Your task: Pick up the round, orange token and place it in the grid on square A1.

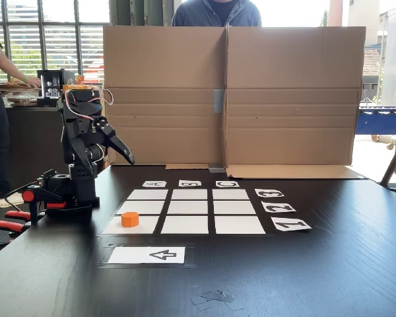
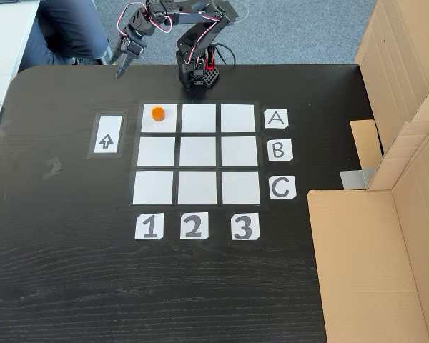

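Note:
The orange token [image 1: 130, 219] [image 2: 157, 113] stands upright on square A1 [image 1: 145, 226] [image 2: 161, 126], the corner cell of the grid [image 1: 189, 208] [image 2: 197, 151] closest to the arm's base. It sits a little off the cell's middle. My gripper [image 1: 127, 158] [image 2: 120, 71] hangs raised above the table beside the grid, apart from the token. Its jaws are wide open, with nothing between them.
A white arrow card [image 1: 147, 255] [image 2: 106, 133] lies beside the grid. A tall cardboard wall [image 1: 231, 92] [image 2: 400, 214] closes off one side of the table. Red clamps [image 1: 6, 224] hold the arm's base at the table edge. A person sits behind the cardboard.

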